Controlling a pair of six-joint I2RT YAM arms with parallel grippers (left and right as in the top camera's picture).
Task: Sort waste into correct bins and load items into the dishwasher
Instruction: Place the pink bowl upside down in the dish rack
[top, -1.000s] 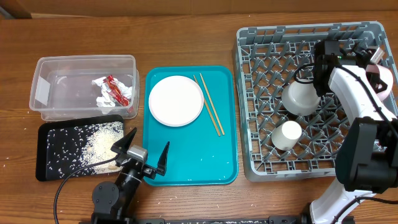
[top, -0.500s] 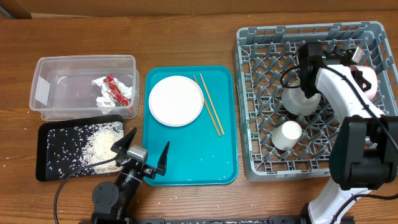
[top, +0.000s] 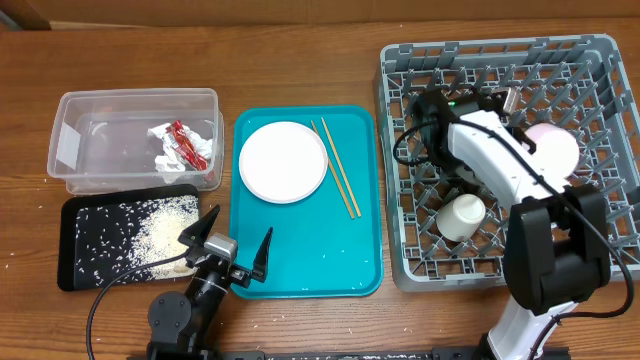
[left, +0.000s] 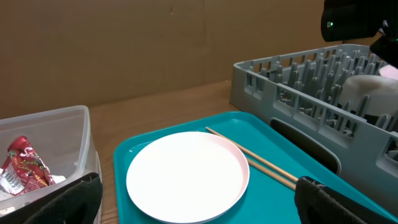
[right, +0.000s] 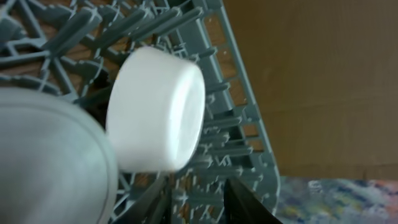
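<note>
The grey dish rack (top: 590, 70) holds the small white cup (top: 463, 215) and the pink plate (top: 553, 147). My right arm covers the grey-blue bowl from overhead. My right gripper (top: 437, 150) hovers over the rack's left half, open and empty. The right wrist view shows its fingers (right: 202, 202) just below the cup (right: 158, 112), with the bowl (right: 43, 162) at left. The white plate (top: 283, 161) and chopsticks (top: 336, 168) lie on the teal tray. The wrapper with tissue (top: 182, 147) is in the clear tub (top: 70, 120). Rice (top: 160, 232) lies in the black tray (top: 75, 275). My left gripper (top: 229, 250) is open and empty.
The teal tray (top: 300, 255) sits between the bins and the rack. The left wrist view shows the plate (left: 186, 174), chopsticks (left: 255, 158), wrapper (left: 25, 168) and rack wall (left: 298, 81). A few rice grains lie on the table near the black tray.
My right arm has swung left across the rack, over the bowl, uncovering the pink plate. The left arm has not moved.
</note>
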